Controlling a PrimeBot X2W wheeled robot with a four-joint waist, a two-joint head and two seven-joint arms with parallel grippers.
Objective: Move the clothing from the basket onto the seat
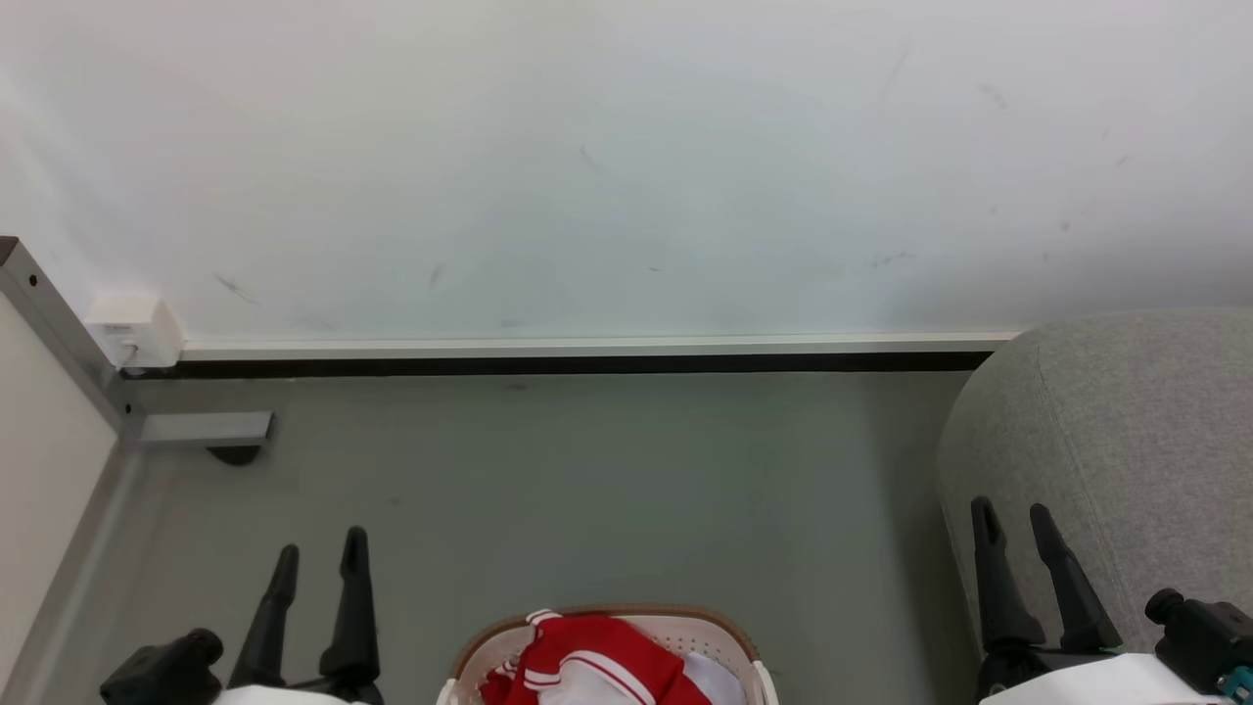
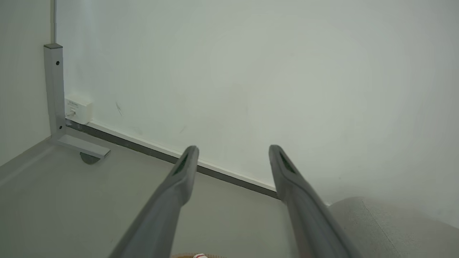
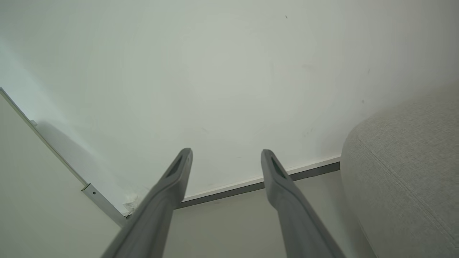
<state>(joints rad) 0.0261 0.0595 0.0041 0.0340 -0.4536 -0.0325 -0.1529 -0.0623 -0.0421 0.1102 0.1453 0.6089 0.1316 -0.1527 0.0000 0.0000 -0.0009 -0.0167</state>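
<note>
Starting closest in: got the basket (image 1: 729, 632) poking up at the bottom edge of the head view, cut off there, showing a brown rim and perforated white wall. Stuffed with the clothing (image 1: 597, 661), red with white stripes plus a white bit on the right.

Either side of that, got the left gripper (image 1: 321, 545) low on the left and the right gripper (image 1: 1011, 511) low on the right. Both spread wide on 2 dark fingers, gripping nothing, touching nothing. Same story in both wrist views.

Just past the right gripper, seeing the seat (image 1: 1126, 441): light grey fabric, rounded corner. Set apart from the basket by grey floor (image 1: 587, 490).

Furthest back, looking at a scuffed white wall (image 1: 626, 147) with a dark baseboard strip (image 1: 587, 363), plus a small white box (image 1: 132, 328) and a metal post (image 1: 59, 333) in the left corner.
</note>
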